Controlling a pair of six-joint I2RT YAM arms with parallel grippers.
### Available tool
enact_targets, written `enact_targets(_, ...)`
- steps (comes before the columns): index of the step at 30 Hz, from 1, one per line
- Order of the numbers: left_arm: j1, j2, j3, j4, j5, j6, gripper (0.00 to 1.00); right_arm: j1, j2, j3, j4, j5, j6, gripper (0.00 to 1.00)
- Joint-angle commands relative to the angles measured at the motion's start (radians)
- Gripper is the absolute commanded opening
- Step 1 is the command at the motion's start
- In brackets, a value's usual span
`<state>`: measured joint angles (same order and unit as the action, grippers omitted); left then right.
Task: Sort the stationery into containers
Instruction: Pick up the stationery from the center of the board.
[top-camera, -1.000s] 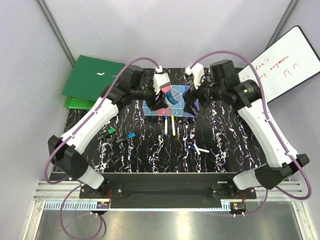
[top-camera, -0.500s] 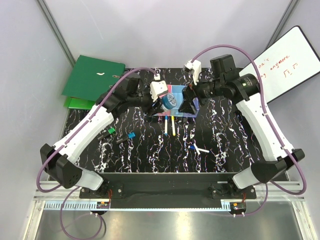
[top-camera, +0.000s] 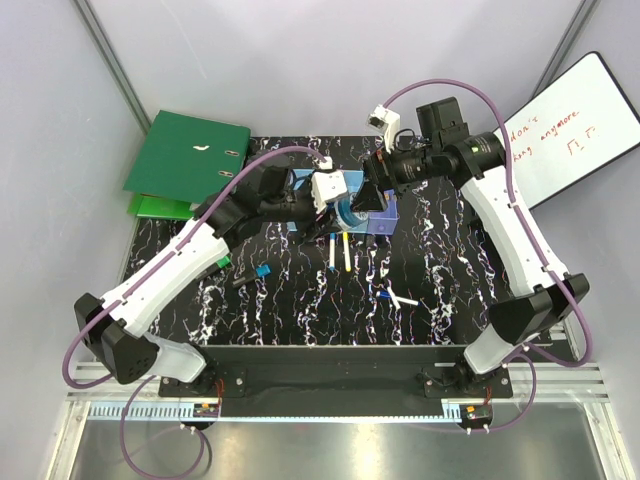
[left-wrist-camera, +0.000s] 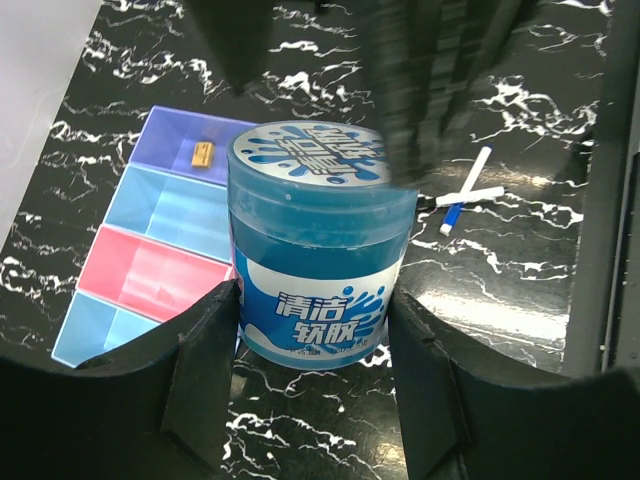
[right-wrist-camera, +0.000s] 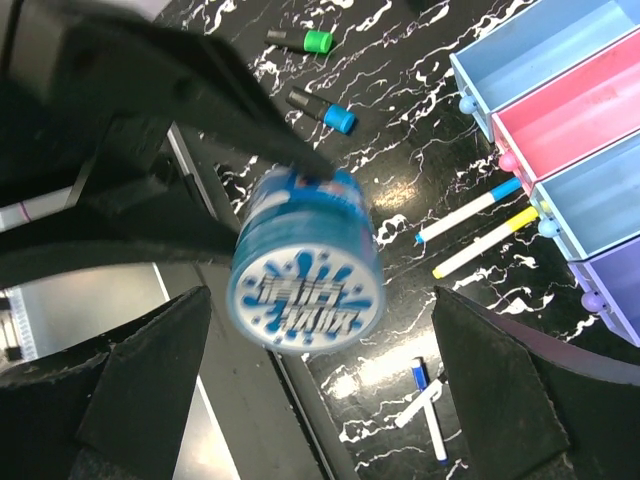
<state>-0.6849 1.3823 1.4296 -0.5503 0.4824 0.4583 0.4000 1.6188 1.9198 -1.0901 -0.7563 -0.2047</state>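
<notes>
Bins (left-wrist-camera: 150, 275) nearly empty, one small piece (left-wrist-camera: 203, 153) in violet; pens (top-camera: 332, 252) loose on table (top-camera: 450, 260); left jaws clamp tub (left-wrist-camera: 315, 250); right jaws wide, empty.

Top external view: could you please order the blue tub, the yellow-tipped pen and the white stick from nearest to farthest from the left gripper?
1. Blue tub, held by the fingers of the left gripper.
2. Yellow-tipped pen, just below the bins.
3. White stick, lower right.

Left pincer (left-wrist-camera: 315, 372), blue tub (left-wrist-camera: 315, 250), right pincer (top-camera: 362, 198) crowd bins (left-wrist-camera: 160, 250); pens (top-camera: 338, 250) litter front approach.
</notes>
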Motion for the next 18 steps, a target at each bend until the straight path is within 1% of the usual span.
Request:
enact_targets(1, -0.018, -0.055, 0.043, 0.095, -0.010, -0.021, 0.00, -0.009, 0.012, 0.050, 0.045, -0.032, 0.059, 1.00)
enact_targets(5, -0.019, -0.055, 0.051, 0.095, -0.014, -0.020, 0.00, -0.010, 0.013, 0.045, 0.047, -0.018, 0.054, 1.00)
enact_targets(18, -0.021, -0.025, 0.063, 0.121, -0.054, 0.005, 0.00, -0.010, -0.017, -0.013, 0.050, -0.049, 0.074, 1.00)
